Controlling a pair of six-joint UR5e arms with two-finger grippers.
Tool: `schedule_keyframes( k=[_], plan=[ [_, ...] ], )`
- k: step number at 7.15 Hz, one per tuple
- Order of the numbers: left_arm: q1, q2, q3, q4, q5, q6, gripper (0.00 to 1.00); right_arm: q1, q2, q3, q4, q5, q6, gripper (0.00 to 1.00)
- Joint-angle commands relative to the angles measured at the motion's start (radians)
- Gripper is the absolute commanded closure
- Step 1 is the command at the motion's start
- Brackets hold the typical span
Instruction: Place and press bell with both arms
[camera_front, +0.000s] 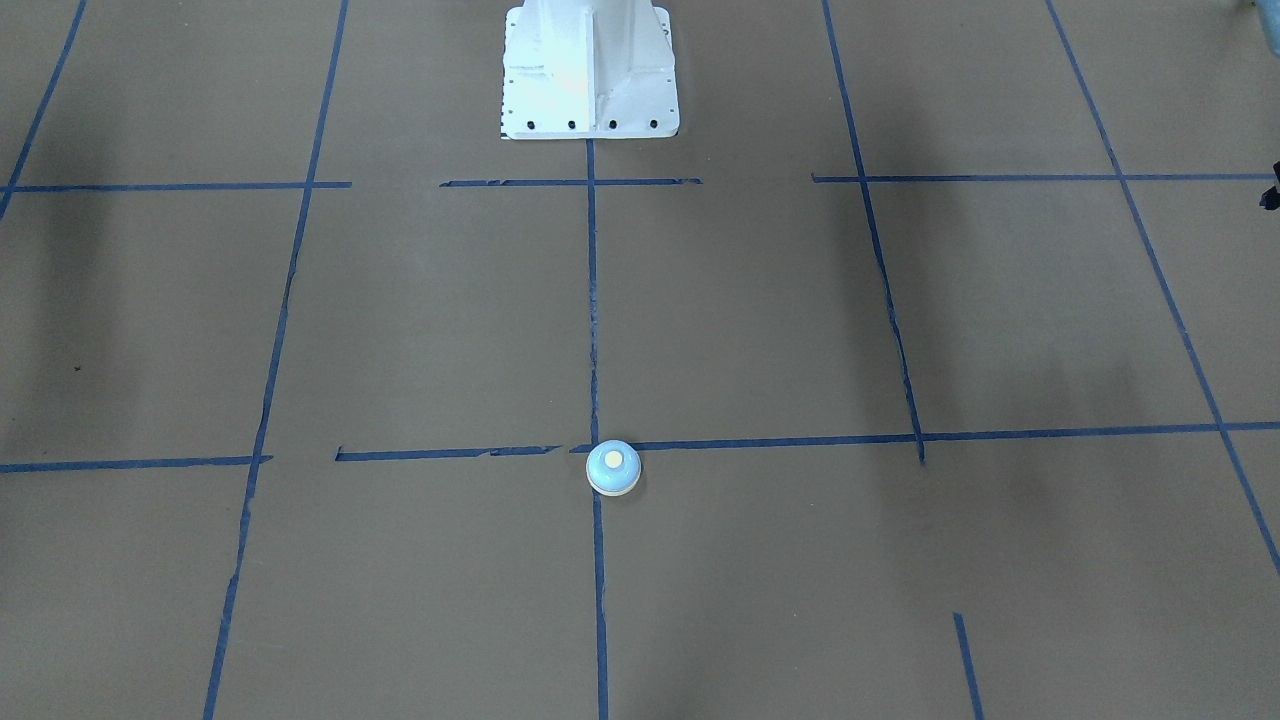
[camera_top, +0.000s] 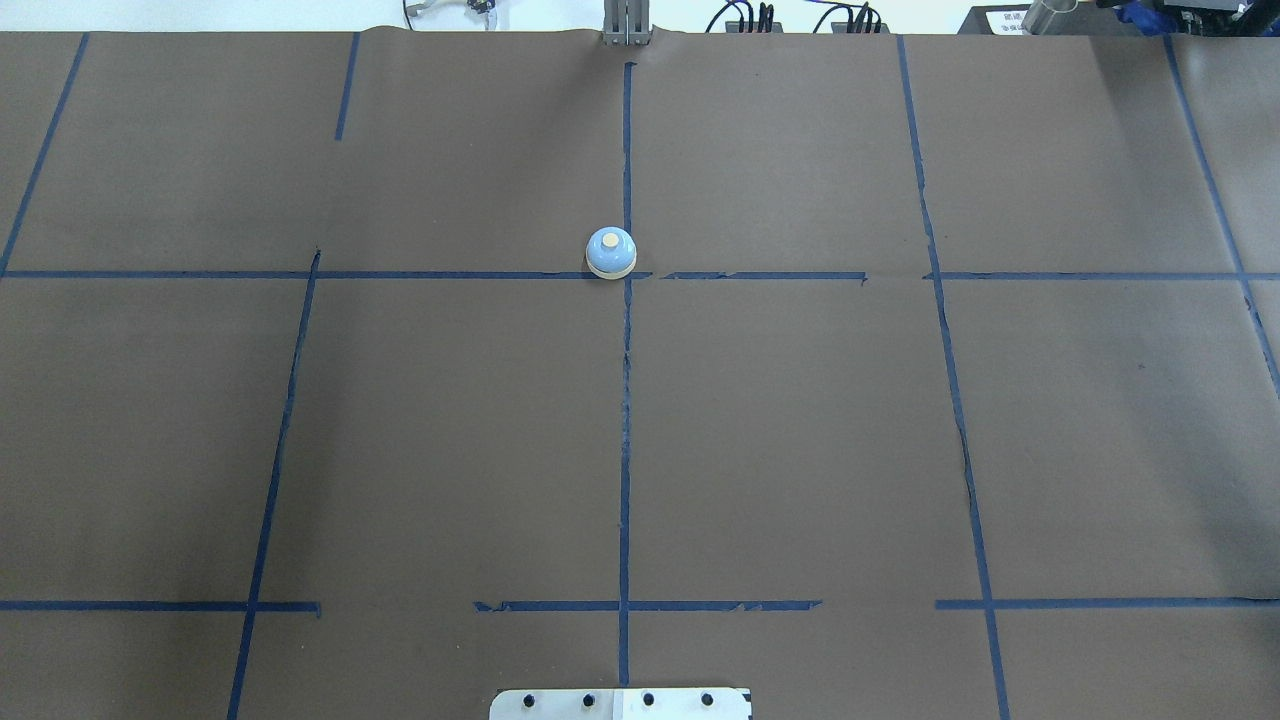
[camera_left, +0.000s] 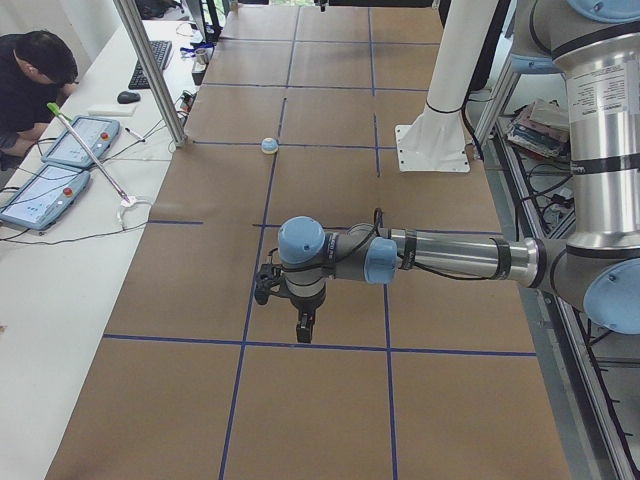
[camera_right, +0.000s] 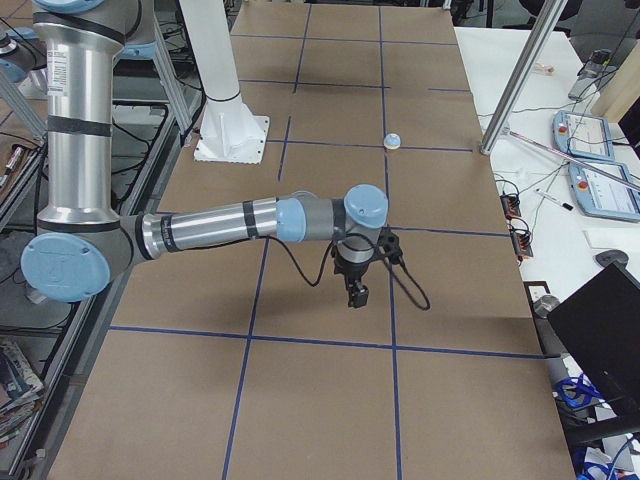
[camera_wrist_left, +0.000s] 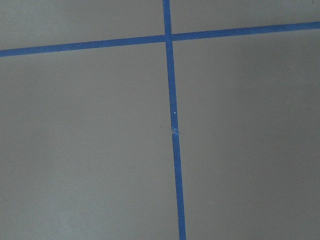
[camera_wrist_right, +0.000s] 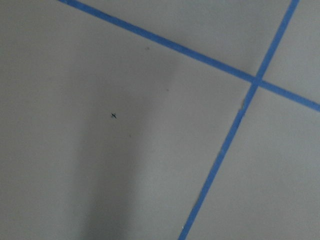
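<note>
The bell (camera_front: 613, 468) is a small light blue dome with a cream button. It stands upright on the brown table by a crossing of blue tape lines, and shows in the overhead view (camera_top: 611, 252) and small in both side views (camera_left: 268, 146) (camera_right: 394, 141). My left gripper (camera_left: 300, 325) hangs over the table far from the bell, and I cannot tell whether it is open or shut. My right gripper (camera_right: 356, 290) hangs likewise at the other end, state unclear. Neither gripper shows in the overhead or front views. Both wrist views show only the table and tape.
The white pedestal base (camera_front: 590, 70) stands at the robot's edge of the table (camera_top: 620, 703). A metal post (camera_left: 150, 70) rises at the far edge. An operator (camera_left: 30, 80) sits at a white side table with tablets (camera_left: 45, 195). Blue tape lines grid the brown table.
</note>
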Motion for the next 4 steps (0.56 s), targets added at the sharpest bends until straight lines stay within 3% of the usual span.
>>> schedule_keyframes(
  k=[1,4],
  plan=[
    [-0.001,0.0,-0.002,0.012,-0.026,-0.005,0.0,0.05,-0.058,-0.001,0.003,0.01,-0.013,0.0],
    [-0.001,0.0,-0.005,0.012,-0.025,-0.005,0.0,0.05,-0.055,-0.005,0.003,0.01,-0.011,0.0]
  ],
)
